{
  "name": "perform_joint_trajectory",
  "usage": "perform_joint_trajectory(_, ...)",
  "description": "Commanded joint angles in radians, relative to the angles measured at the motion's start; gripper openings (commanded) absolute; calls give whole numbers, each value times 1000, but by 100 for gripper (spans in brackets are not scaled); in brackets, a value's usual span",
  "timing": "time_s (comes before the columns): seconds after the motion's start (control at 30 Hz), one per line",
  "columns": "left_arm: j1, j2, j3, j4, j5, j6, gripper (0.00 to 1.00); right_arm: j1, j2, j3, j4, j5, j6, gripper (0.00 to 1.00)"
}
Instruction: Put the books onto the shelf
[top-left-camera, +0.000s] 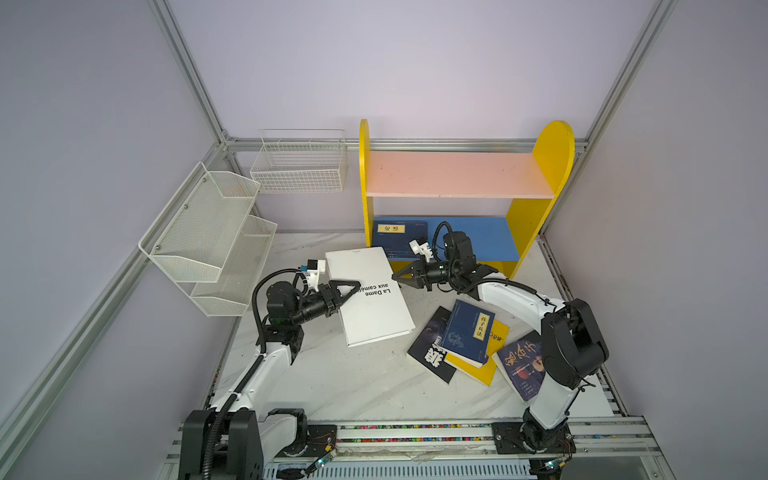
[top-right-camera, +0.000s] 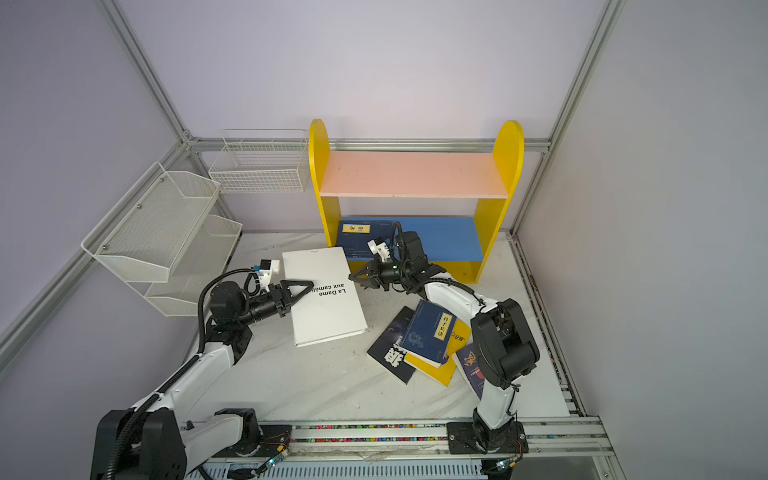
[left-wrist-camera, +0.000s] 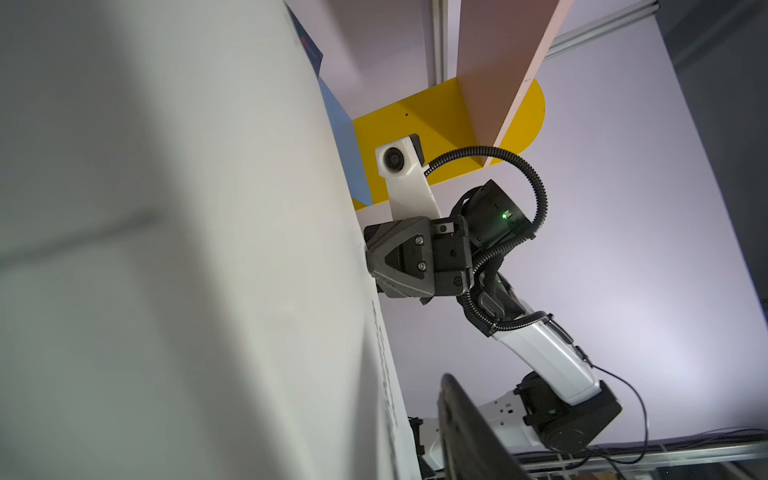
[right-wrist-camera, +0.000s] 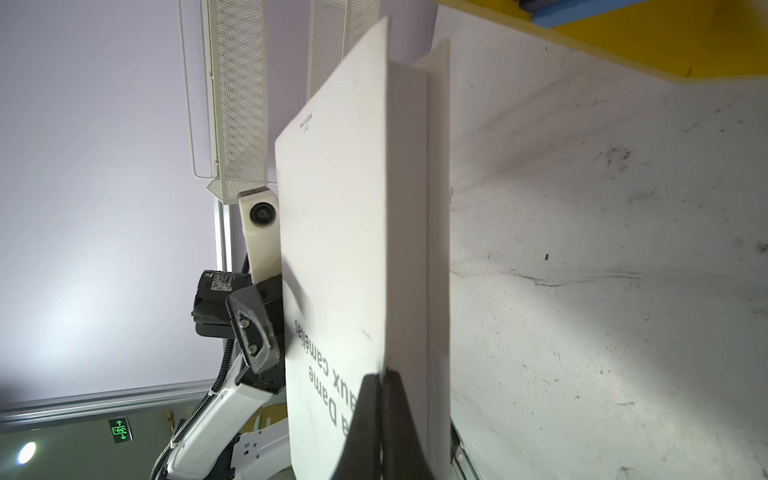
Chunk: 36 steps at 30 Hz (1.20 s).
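The large white book (top-left-camera: 374, 307) is held tilted above the table in front of the shelf (top-left-camera: 457, 174). My left gripper (top-left-camera: 353, 291) is open and straddles the book's left edge; one finger (left-wrist-camera: 465, 432) hovers just off the cover, the other is hidden beneath. My right gripper (top-left-camera: 395, 277) is shut, its tips (right-wrist-camera: 381, 376) at the book's right edge. A navy book (top-left-camera: 399, 237) lies on the blue lower board. At the right are a black book (top-left-camera: 432, 353), a navy book (top-left-camera: 469, 332) and a yellow book (top-left-camera: 482, 365). A dark-blue book (top-left-camera: 521, 365) is partly under my right arm.
A white mesh rack (top-left-camera: 208, 237) hangs on the left wall and a white wire basket (top-left-camera: 299, 166) on the back wall, left of the shelf. The pink upper board (top-right-camera: 411, 174) carries nothing. Bare marble tabletop (top-left-camera: 332, 382) lies between the arms' bases.
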Motion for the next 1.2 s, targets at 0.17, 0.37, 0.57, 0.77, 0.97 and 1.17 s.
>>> perform_joint_trajectory(0.17, -3, -54, 189, -165, -8, 152, 77, 1, 44, 34, 90, 6, 37, 0)
perform_joint_trajectory(0.37, -1, -70, 227, -251, -16, 185, 46, -3, 64, 59, 130, 9, 48, 0)
perform_joint_trajectory(0.57, 2, -111, 264, -288, -33, 185, 47, -2, 73, 54, 213, 30, 66, 0)
perform_joint_trajectory(0.77, 3, -99, 337, -288, -54, 166, 35, -2, 79, -26, 448, 30, 196, 0)
perform_joint_trajectory(0.97, 3, -100, 486, -513, -116, 322, 25, -4, 70, -11, 408, 77, 202, 22)
perform_joint_trajectory(1.17, 4, -80, 841, -1095, -332, 761, 23, -5, 45, 142, 79, 181, 55, 51)
